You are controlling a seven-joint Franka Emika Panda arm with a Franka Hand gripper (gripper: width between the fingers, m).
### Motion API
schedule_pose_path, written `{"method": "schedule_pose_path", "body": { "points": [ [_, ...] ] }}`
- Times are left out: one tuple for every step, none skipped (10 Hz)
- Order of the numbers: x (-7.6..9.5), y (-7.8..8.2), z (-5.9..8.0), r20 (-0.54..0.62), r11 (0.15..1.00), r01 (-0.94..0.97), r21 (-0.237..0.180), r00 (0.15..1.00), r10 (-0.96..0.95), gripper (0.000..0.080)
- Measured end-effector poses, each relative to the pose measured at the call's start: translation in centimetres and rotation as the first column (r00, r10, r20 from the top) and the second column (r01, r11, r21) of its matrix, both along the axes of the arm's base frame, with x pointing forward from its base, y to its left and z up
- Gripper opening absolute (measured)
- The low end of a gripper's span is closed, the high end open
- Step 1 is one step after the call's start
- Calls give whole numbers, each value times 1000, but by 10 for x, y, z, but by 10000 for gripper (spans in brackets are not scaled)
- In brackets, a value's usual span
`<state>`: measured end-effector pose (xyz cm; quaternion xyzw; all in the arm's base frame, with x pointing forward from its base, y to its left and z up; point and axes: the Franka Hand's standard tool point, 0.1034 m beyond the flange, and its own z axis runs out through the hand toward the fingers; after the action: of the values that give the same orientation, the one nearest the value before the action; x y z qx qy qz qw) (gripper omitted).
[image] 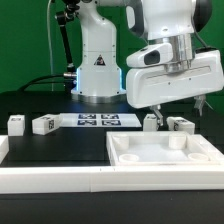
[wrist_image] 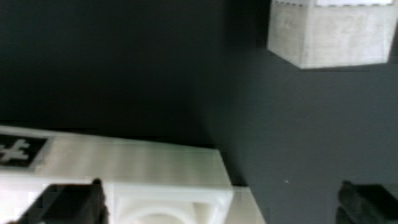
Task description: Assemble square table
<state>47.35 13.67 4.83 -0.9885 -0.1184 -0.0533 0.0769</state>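
Observation:
The white square tabletop (image: 165,152) lies at the exterior view's lower right. Two short white legs (image: 150,121) (image: 182,124) stand just behind it, and two more (image: 15,124) (image: 45,124) stand at the exterior view's left. My gripper (image: 165,108) hangs just above the right-hand pair. In the wrist view my gripper (wrist_image: 214,203) is open, with its dark fingers (wrist_image: 63,205) far apart. A corner of the white tabletop with a round socket (wrist_image: 169,200) sits between them, close to one finger and not clamped. A leg (wrist_image: 329,35) stands farther off.
The marker board (image: 100,121) lies in front of the robot base (image: 97,75). A long white rail (image: 50,180) edges the front of the black work surface (image: 60,150). Cables run at the back left.

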Motion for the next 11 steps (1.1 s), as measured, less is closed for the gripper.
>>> {"method": "schedule_pose_path", "body": {
  "points": [
    [-6,7,1,-36,1000,-13,-8,999,13,649],
    [-11,15,3,-117,998,-61,-28,991,58,649],
    [-9,21,7,-151,993,-109,-44,983,101,649],
    [-12,20,6,-234,991,-121,-51,967,106,649],
    [-15,20,7,-307,989,-136,-55,945,113,649],
    [-17,22,8,-378,987,-152,-55,918,121,649],
    [-19,24,8,-448,985,-167,-53,885,126,649],
    [-21,21,7,-483,984,-162,-69,869,110,649],
    [-32,19,9,-548,982,-159,-99,832,80,649],
    [-38,22,9,-602,981,-161,-110,796,63,649],
    [-39,23,8,-641,979,-176,-103,765,70,649]
  ]
}}
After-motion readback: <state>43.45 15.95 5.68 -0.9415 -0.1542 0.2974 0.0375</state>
